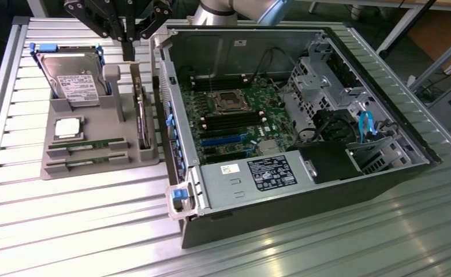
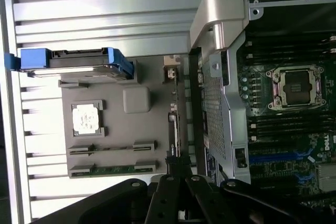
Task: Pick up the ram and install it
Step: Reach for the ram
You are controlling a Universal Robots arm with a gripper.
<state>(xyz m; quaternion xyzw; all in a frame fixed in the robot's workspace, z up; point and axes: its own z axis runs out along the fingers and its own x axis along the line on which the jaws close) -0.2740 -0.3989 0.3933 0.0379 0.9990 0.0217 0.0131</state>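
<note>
Two ram sticks lie in slots at the near end of a grey holder tray (image 1: pixel 102 124). One is the ram (image 1: pixel 86 148) (image 2: pixel 113 148); the other ram (image 1: pixel 86 164) (image 2: pixel 113 170) lies beside it, showing its green board. My gripper (image 1: pixel 130 56) (image 2: pixel 176 162) hangs shut and holds nothing. It is high above the tray's far end, between the tray and the open computer case (image 1: pixel 287 115), well away from both sticks. The motherboard (image 1: pixel 237 118) (image 2: pixel 286 103) lies exposed inside the case.
On the tray there is also a hard drive with blue rails (image 1: pixel 71 78) (image 2: pixel 73 59), a silver CPU (image 1: pixel 67 128) (image 2: pixel 86 118) and a card standing on edge (image 1: pixel 141 118). The case's side wall (image 1: pixel 167 104) rises right next to the tray. Everything rests on a slatted metal table (image 1: pixel 71 231).
</note>
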